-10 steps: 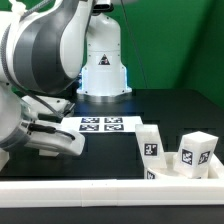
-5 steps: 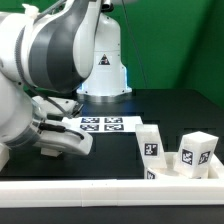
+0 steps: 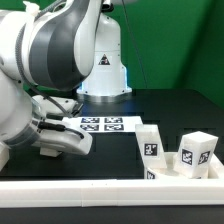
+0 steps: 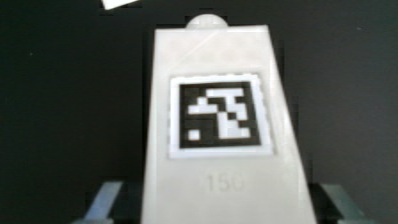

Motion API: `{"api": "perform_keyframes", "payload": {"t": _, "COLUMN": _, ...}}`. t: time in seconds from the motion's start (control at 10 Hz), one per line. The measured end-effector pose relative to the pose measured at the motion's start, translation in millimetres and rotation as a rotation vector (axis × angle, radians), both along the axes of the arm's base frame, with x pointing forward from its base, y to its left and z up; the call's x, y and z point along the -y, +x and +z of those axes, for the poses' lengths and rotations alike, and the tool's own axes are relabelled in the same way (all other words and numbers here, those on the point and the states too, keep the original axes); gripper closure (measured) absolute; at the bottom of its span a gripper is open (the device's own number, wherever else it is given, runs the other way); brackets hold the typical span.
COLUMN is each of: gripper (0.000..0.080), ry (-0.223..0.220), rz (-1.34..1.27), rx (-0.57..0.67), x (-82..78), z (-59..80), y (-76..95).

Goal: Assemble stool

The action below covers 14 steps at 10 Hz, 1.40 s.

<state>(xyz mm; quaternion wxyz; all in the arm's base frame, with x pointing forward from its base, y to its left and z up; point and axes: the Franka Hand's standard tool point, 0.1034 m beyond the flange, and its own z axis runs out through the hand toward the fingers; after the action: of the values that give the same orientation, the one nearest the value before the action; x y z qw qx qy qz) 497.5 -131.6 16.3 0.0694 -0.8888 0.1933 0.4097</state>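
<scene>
Gripper [image 4: 214, 205] clamps a tagged white leg [image 4: 217, 110] in the wrist view; the exterior view hides it.

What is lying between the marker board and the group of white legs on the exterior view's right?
Only bare black table lies between the marker board and the white legs. This shows in the exterior view.

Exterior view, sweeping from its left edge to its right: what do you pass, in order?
Robot arm → marker board → first white leg → second white leg, nearest the exterior view's right edge.
</scene>
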Motion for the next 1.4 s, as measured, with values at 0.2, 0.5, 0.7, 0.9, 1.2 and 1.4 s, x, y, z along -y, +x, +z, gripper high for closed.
{"api": "perform_keyframes", "payload": {"t": 0.2, "gripper": 0.0462, "ry": -0.052, "rz": -0.013, "rx": 0.012, "x": -20.8, "z": 32.3, "y": 21.0}}
{"api": "perform_keyframes", "payload": {"t": 0.5, "gripper": 0.0461, "ry": -0.123, "rz": -0.058, "rx": 0.027, "x": -49.4, "z": 70.4, "y": 58.2}}
{"api": "perform_keyframes", "payload": {"t": 0.7, "gripper": 0.0461, "ry": -0.130, "rz": -0.057, "rx": 0.064, "x": -44.7, "z": 62.3, "y": 61.0}}
{"api": "perform_keyframes", "payload": {"t": 0.9, "gripper": 0.0459, "ry": -0.136, "rz": -0.057, "rx": 0.083, "x": -43.3, "z": 60.6, "y": 64.7}}
{"api": "perform_keyframes", "payload": {"t": 1.2, "gripper": 0.0459, "ry": -0.188, "rz": -0.031, "rx": 0.337, "x": -43.8, "z": 70.8, "y": 81.3}}
{"api": "perform_keyframes", "payload": {"t": 1.4, "gripper": 0.0459, "ry": -0.211, "rz": -0.034, "rx": 0.478, "x": -56.1, "z": 89.8, "y": 85.3}}
